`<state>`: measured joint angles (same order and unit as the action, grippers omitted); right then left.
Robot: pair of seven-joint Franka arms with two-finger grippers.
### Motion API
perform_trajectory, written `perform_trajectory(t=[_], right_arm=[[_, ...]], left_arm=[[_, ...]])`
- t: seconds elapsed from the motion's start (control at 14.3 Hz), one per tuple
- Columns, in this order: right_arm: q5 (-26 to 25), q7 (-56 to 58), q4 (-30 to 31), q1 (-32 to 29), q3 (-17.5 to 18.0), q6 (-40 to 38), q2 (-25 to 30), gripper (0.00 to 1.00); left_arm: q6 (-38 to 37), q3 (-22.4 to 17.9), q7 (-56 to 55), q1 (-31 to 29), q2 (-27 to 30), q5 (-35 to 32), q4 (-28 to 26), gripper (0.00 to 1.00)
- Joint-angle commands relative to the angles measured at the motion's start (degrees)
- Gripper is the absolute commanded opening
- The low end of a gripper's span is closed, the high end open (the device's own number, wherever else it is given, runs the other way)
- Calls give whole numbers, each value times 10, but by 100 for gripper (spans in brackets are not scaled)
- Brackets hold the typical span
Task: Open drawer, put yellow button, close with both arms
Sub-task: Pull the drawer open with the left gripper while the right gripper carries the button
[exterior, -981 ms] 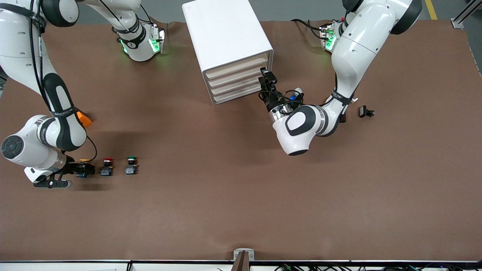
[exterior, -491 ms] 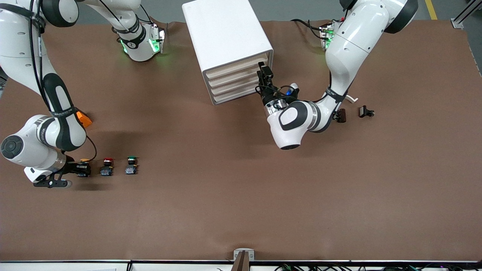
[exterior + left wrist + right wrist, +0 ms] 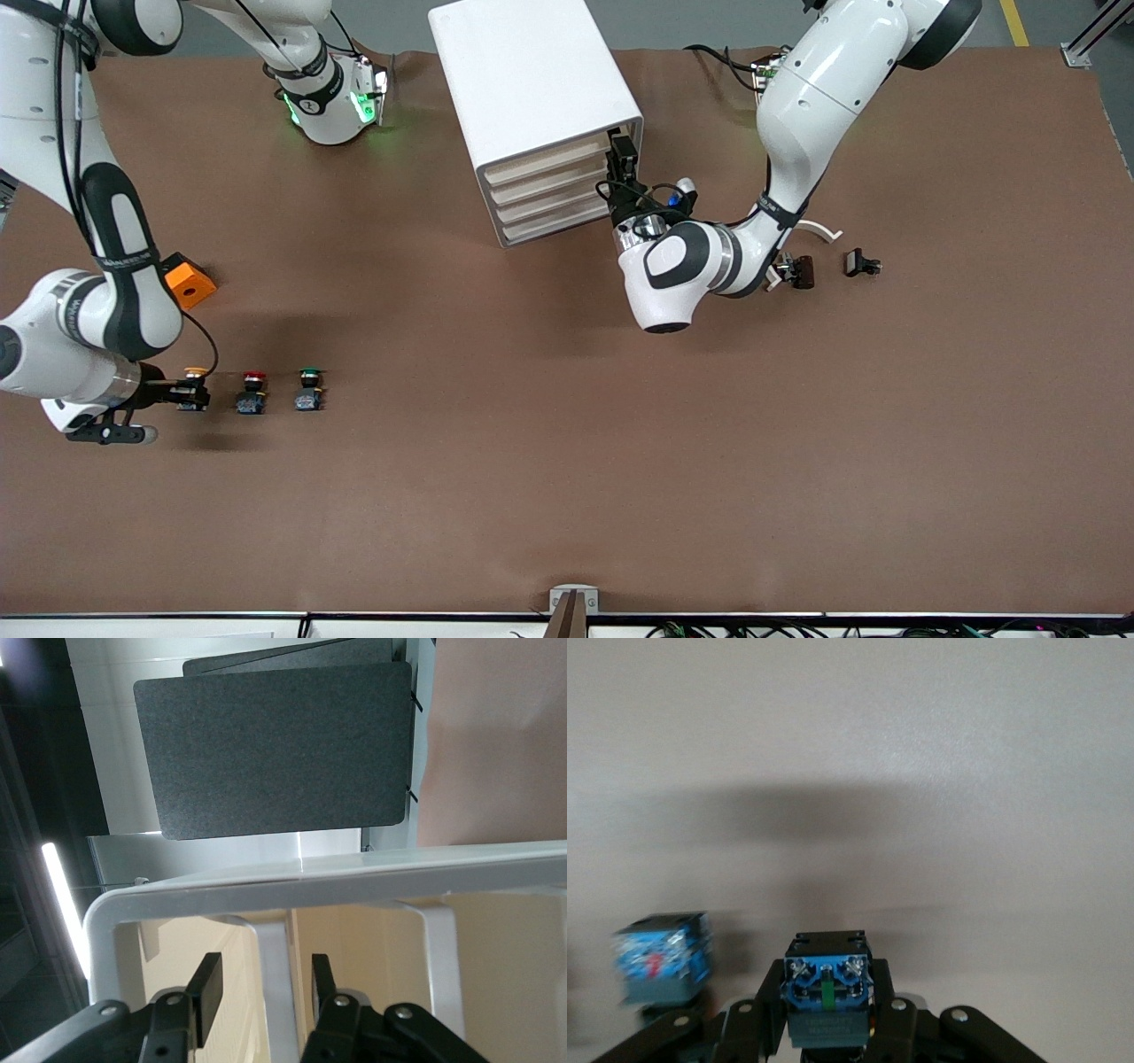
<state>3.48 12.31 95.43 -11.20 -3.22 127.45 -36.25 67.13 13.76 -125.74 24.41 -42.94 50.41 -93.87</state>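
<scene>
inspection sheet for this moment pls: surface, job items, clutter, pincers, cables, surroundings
Surface: brown table, bare at the middle.
Job's things: white cabinet, top drawer shut; yellow button at the right arm's end, in a row with a red button and a green button.
Clutter: orange block; two small dark parts at the left arm's end.
Pincers: left pincer open, astride the white handle bar at the drawer front; right pincer shut on the yellow button.
Cables: black leads by the left arm's base.
Surroundings: dark grey panels.
</scene>
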Motion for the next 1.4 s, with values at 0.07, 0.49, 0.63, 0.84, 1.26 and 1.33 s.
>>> perform_trajectory(t=[0.07, 0.49, 0.63, 0.84, 1.26, 1.33], right_arm=[[6, -67, 7, 17, 5, -93, 78, 0], [6, -108, 7, 39, 6, -183, 175, 0], [6, -142, 7, 50, 6, -205, 198, 0], [6, -159, 8, 59, 6, -240, 231, 0], [3, -234, 8, 90, 6, -310, 281, 0], [3, -250, 8, 99, 6, -311, 285, 0]], left_arm=[[5, -2, -20, 3, 14, 11, -26, 48], [7, -2, -23, 20, 15, 11, -27, 21], [8, -2, -22, 20, 15, 11, -26, 18], [9, -2, -22, 18, 14, 10, -26, 7], [10, -3, -21, 12, 14, 9, -25, 0], [10, -4, -21, 12, 14, 8, -24, 0]])
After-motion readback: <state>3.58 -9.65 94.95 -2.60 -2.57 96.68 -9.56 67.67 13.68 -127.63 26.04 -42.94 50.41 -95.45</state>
